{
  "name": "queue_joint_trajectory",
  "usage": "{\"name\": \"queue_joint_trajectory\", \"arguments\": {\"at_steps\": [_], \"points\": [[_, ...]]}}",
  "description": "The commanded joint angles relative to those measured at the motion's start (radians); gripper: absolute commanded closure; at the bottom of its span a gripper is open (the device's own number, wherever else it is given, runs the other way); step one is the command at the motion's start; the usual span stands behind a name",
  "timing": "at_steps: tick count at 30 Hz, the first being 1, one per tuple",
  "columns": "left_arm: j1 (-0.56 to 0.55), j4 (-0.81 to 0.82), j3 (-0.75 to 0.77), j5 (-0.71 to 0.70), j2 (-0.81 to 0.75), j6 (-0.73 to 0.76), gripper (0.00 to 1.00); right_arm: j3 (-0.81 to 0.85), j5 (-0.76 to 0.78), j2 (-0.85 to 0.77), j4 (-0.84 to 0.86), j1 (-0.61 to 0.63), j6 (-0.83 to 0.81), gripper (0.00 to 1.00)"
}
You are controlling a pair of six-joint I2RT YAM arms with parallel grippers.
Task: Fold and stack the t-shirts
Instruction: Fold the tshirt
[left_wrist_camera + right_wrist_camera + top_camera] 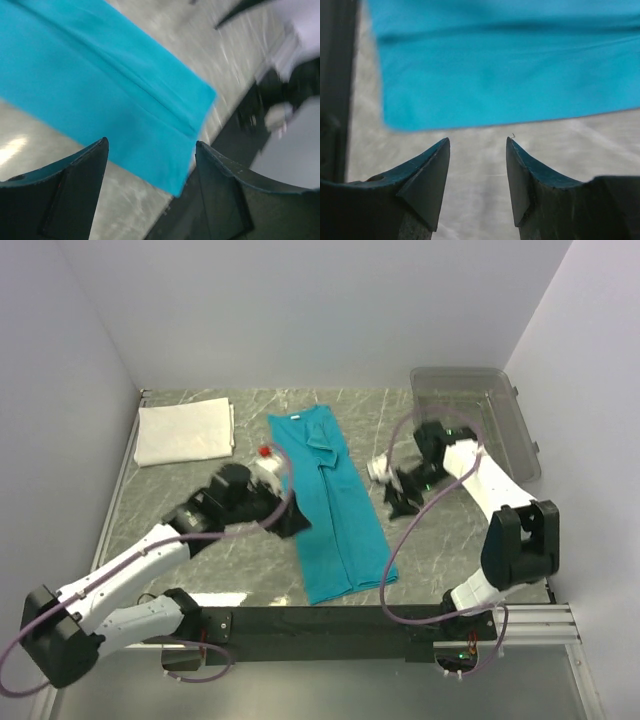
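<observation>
Looking down from the top camera, I see the marble table (165, 490) boxed by white walls at 9, 12 and 3 o'clock, with the arm bases along 6 o'clock. The teal t-shirt (335, 515) lies folded into a long strip through the centre. Its collar and white label point toward 12 and its bottom hem drifts toward 5. Its long edges run fairly straight, with bare marble along both sides. The clear plastic bin (460, 370) sits in the 2 o'clock corner, well apart from the shirt. The white folded piece (185, 430) lies flat at 10 o'clock, near the left wall. My left gripper (290, 520) hovers at the strip's 9 o'clock edge, jaws apart and gripping nothing. Its wrist view shows the hem corner beyond the fingertips. My right gripper (400, 498) sits at 3 o'clock of the strip, just off the cloth. Its jaws are apart, with bare marble between the fingertips.
</observation>
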Motion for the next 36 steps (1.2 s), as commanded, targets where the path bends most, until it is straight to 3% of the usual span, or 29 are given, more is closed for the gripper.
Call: {"name": "queue_joint_trajectory", "arguments": {"at_steps": [1,2,5,11,14,20,26,30,31,34,36], "points": [[-0.216,-0.033,-0.039,-0.156,-0.02,0.089,0.25,-0.224,0.105,-0.096,-0.162,-0.036,-0.328,0.44],[-0.328,-0.035,-0.051,-0.191,-0.018,0.083,0.25,-0.27,0.114,-0.127,-0.153,-0.039,-0.339,0.43],[-0.516,0.008,-0.112,-0.267,-0.011,0.049,0.27,-0.413,0.111,-0.225,-0.121,-0.036,-0.367,0.41],[-0.774,-0.024,-0.096,-0.45,0.17,-0.031,0.3,-0.55,0.102,-0.308,-0.09,-0.034,-0.373,0.39],[-0.838,-0.042,-0.076,-0.567,0.264,-0.072,0.31,-0.59,0.102,-0.334,-0.067,-0.031,-0.371,0.39],[-0.844,-0.065,-0.021,-0.705,0.437,-0.134,0.33,-0.622,0.104,-0.36,-0.018,0.024,-0.327,0.41],[-0.844,-0.125,0.064,-0.71,0.592,-0.158,0.4,-0.616,0.125,-0.355,0.051,0.084,-0.278,0.42],[-0.844,-0.153,0.065,-0.713,0.609,-0.21,0.62,-0.602,0.127,-0.352,0.046,0.093,-0.293,0.43],[-0.844,-0.162,0.061,-0.722,0.605,-0.221,0.72,-0.602,0.128,-0.352,0.045,0.093,-0.304,0.43],[-0.844,-0.17,0.041,-0.736,0.58,-0.252,0.85,-0.607,0.13,-0.348,0.037,0.096,-0.333,0.43],[-0.844,-0.173,0.044,-0.736,0.574,-0.25,0.86,-0.613,0.147,-0.343,0.033,0.104,-0.347,0.43]]}}
